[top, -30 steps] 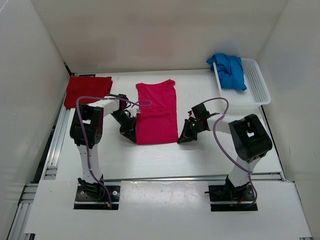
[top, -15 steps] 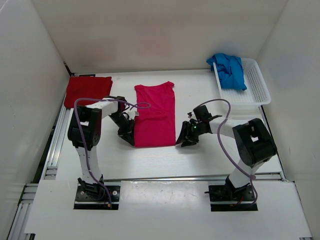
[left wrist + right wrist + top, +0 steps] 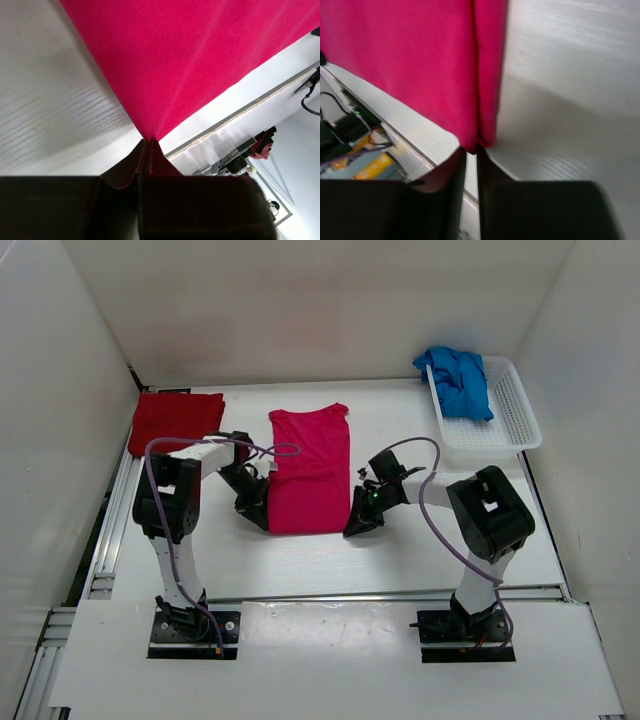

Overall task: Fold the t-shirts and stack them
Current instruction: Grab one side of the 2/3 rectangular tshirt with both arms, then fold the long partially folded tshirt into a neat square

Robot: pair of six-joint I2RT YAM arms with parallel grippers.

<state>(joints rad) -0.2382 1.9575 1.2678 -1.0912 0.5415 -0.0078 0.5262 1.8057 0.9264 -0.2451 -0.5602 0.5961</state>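
The pink-magenta t-shirt [image 3: 310, 472] lies flat in the middle of the table, folded into a narrow strip. My left gripper [image 3: 262, 521] is shut on its near left corner, and in the left wrist view [image 3: 149, 143] the fabric [image 3: 200, 60] fans out from the tips. My right gripper [image 3: 351, 528] is shut on the near right corner, and in the right wrist view [image 3: 472, 149] the folded edge [image 3: 445, 65] runs into the tips. The dark red t-shirt [image 3: 176, 420] lies folded at the back left. The blue t-shirt [image 3: 458, 380] is bunched in the basket.
The white mesh basket [image 3: 505, 430] stands at the back right. White walls enclose the table on three sides. A metal rail [image 3: 110, 530] runs along the left edge.
The right gripper has shifted a little to the left along the near hem. The pink shirt has slid slightly left with it. The right arm has moved closer to the shirt.
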